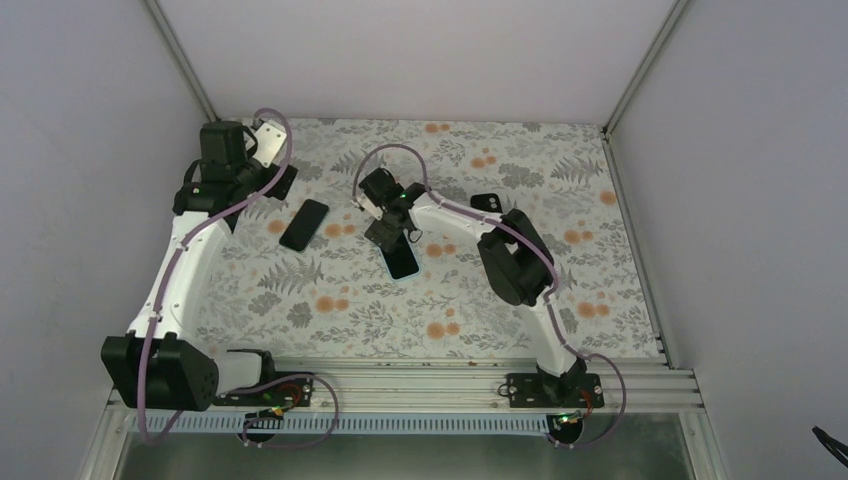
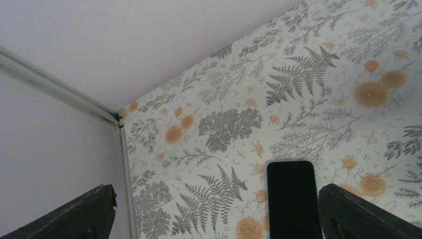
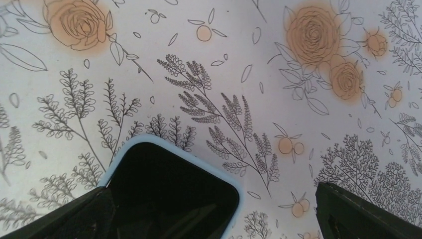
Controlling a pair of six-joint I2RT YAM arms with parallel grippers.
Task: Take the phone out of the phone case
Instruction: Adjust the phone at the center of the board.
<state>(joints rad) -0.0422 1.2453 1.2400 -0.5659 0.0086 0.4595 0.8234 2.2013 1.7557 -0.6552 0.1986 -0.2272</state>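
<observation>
The step in hand looked like the opening grasp on the phone case [image 3: 144, 139], whose pale blue rim framed a dark glossy face that I took to be the phone [image 3: 169, 194], not yet freed; it lay flat on the floral cloth [image 1: 560, 260] near the middle of the table. The right gripper [image 1: 386, 225] hung over its far end with jaws spread wide and holding nothing. To do this well, I judged that one finger should catch the soft rim at a corner and peel it off the phone's edge while the rest was pinned flat, since a squeeze across the whole width would only clamp the two together. The left gripper [image 2: 215, 211], also wide and empty, sat far off by the back left corner and would be needed closer to hold the thing down. The right wrist view showed the rounded blue corner and the left finger overlapping the case's side, which the overhead view hid under the arm. The overhead view showed a bare black slab [image 1: 304, 224] lying apart to the left, and a small dark object [image 1: 486, 202] beyond the right arm. The left wrist view showed a dark, pale-edged handset [image 2: 291, 199] between its fingers; it was that same slab to the left
</observation>
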